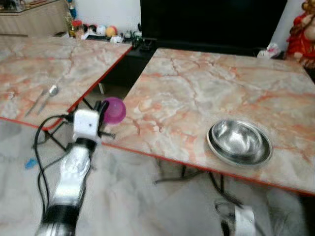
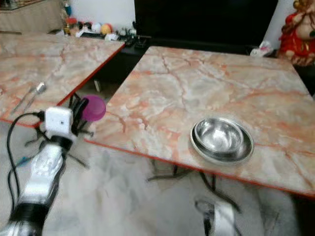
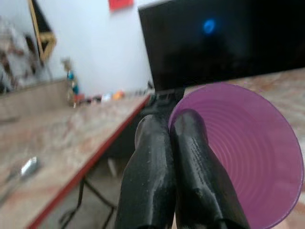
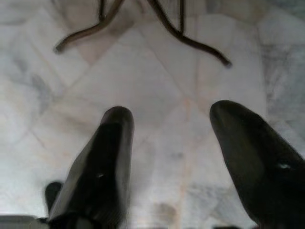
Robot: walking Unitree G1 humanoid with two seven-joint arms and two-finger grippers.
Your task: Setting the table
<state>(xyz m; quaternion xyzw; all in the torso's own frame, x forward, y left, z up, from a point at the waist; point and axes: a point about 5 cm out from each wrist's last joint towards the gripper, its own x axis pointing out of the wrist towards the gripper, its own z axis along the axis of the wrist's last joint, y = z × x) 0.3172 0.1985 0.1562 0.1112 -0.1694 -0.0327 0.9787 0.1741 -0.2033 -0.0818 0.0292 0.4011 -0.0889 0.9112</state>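
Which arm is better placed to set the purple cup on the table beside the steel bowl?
Left. The left gripper already pinches the purple cup at the table edge; the right gripper hangs open over the floor.

On the near table (image 1: 197, 98), your only obstacle is the metal bowl (image 1: 239, 142); beyond it lies bare top, though blur may hide something small.

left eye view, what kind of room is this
Probably a home living or dining room: two marble-look tables, a big dark screen against the wall, and a metal bowl set out. The left gripper holds a purple cup.
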